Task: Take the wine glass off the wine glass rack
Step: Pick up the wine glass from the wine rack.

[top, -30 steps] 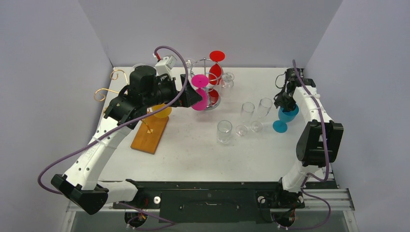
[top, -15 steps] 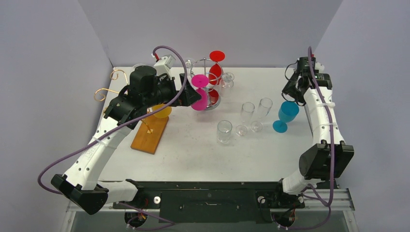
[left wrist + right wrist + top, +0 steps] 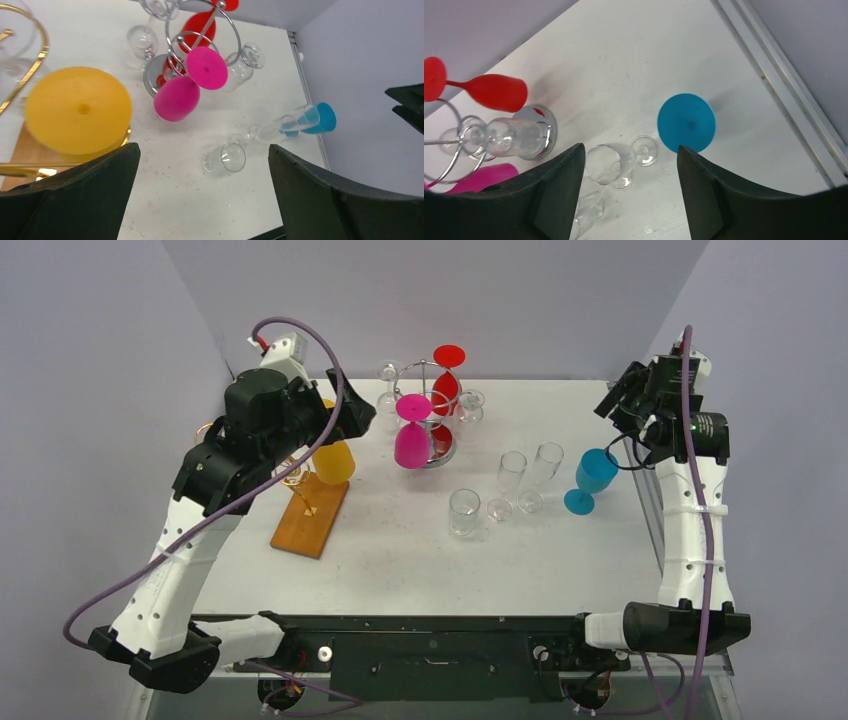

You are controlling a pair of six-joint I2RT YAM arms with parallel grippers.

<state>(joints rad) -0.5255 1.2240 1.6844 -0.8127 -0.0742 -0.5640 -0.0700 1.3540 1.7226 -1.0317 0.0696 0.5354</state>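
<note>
Standing upright, the blue wine glass (image 3: 686,122) seems clear beneath right jaws.

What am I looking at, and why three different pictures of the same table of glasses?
Two robot arms, each ending in a two-finger gripper, are mounted on a dark frame in front of a white table. One picture looks down from above; the other two come from cameras on the wrists, so the dark shapes are the fingers. A wire rack holds a pink glass and a red glass. A blue glass and clear glasses stand on the table; a yellow glass is by a wooden board. The left gripper and right gripper are open, holding nothing.
</note>
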